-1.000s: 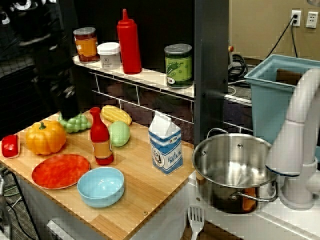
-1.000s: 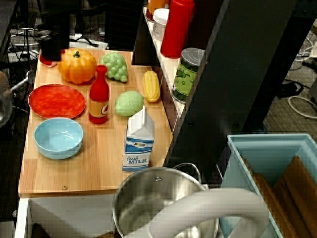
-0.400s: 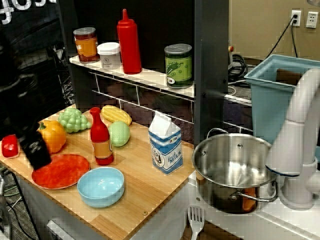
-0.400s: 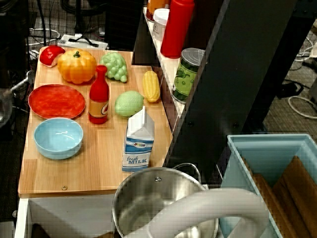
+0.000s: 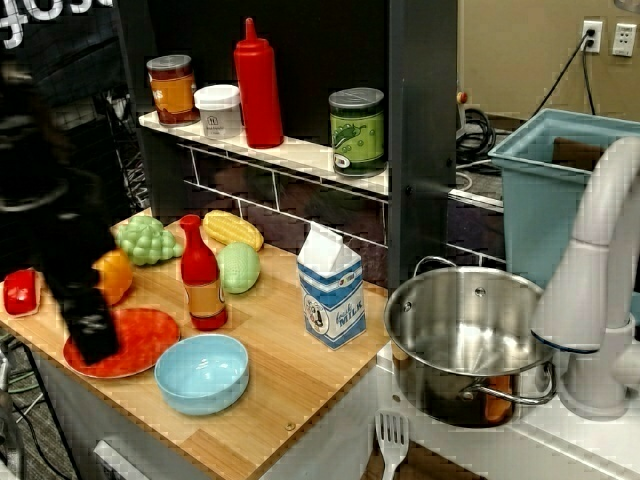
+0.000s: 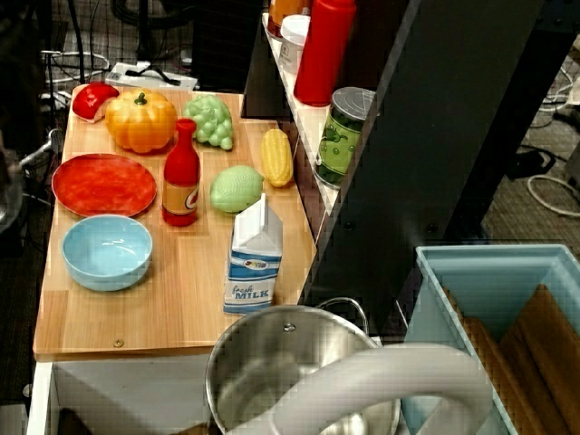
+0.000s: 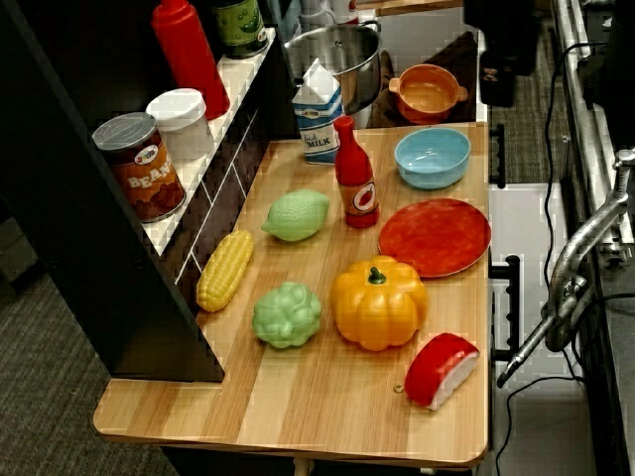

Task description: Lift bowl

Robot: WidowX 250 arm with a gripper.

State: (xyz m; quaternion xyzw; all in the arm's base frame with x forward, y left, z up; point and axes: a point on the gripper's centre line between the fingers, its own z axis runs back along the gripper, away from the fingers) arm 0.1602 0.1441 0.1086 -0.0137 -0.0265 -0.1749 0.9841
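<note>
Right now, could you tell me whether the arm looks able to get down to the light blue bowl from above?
Probably yes: the light blue bowl sits empty and apart from the red plate and sauce bottle, with nothing over it.

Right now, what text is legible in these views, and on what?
"fresh MILK": milk carton.
"BEANS": bean can on the shelf.
Pickle jar, white tub, red sauce bottle: labels too blurred to read.
The bowl: no text.

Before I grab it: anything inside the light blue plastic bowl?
Nothing: the light blue plastic bowl shows a bare, smooth interior in all three views. It sits upright on the wooden board; what is under its base is hidden.
</note>
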